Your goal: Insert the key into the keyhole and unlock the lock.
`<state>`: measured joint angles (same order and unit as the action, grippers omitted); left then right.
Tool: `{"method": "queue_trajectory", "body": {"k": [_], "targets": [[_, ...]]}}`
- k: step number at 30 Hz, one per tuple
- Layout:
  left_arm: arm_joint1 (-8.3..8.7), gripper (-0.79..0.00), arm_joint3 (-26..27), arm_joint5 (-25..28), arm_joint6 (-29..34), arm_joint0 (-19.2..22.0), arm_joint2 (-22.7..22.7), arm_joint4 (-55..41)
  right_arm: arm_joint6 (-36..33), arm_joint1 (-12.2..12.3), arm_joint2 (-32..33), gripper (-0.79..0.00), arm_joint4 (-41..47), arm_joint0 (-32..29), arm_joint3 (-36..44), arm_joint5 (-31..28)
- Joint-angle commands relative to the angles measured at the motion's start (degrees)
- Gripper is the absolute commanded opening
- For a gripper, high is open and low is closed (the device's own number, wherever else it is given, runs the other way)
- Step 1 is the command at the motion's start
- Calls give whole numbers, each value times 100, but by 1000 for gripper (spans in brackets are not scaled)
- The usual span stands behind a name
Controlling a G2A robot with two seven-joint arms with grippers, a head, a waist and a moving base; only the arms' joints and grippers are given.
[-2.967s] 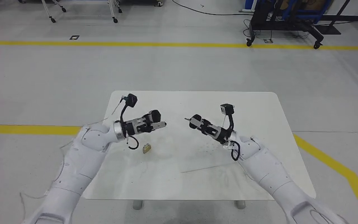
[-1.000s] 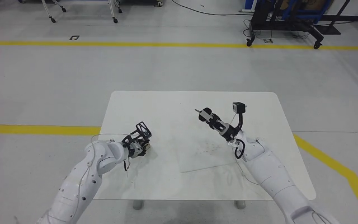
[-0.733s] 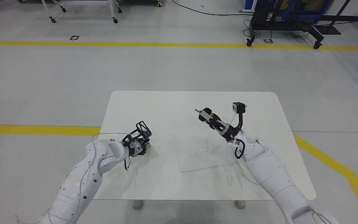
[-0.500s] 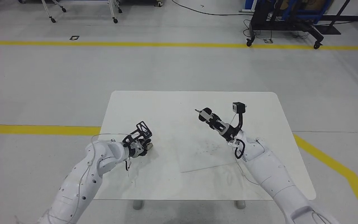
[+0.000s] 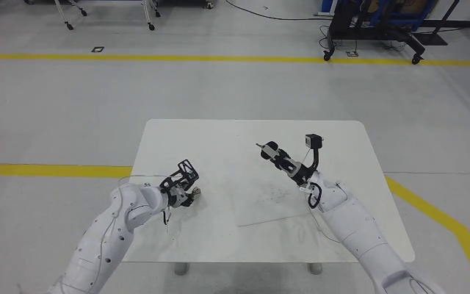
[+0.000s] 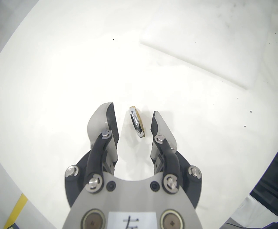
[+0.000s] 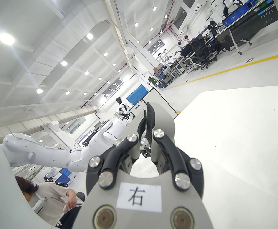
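Brass padlock (image 6: 136, 124) lies between the left hand's (image 6: 132, 112) open, empty fingers, lengthwise along them. The right hand (image 5: 266, 151), well apart, pinches the key (image 5: 258, 145).

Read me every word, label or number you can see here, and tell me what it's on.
"右": right label, on the right tool.
"左", lower part cut off by the picture's edge: left label, on the left tool.
Lock: no readable marking.
Blue crates in the room behind: too small to read.
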<state>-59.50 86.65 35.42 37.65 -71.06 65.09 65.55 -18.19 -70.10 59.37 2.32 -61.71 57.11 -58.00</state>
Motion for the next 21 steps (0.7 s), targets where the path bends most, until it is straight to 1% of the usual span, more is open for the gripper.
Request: {"method": "queue_trajectory", "body": {"k": [1,2,4,5,12,20,21], "targets": [[6,-560,5,4,24,-7,8,-5,0,0,0,-785,0,0,0,0],[8,-594,5,3,33,-8,9,-12,0,0,0,-785,0,0,0,0],[9,-711,-1,1,61,-9,-8,-11,0,0,0,-785,0,0,0,0],[8,-785,-3,-5,82,-2,-25,-1,0,0,0,-785,0,0,0,0],[-17,-785,-56,-113,-103,66,-127,50,0,0,0,-785,0,0,0,0],[-73,-785,-257,-198,-626,203,-217,-140,0,0,0,-785,0,0,0,0],[-81,-785,-282,-178,-605,217,-237,-221,0,0,0,-785,0,0,0,0]]}}
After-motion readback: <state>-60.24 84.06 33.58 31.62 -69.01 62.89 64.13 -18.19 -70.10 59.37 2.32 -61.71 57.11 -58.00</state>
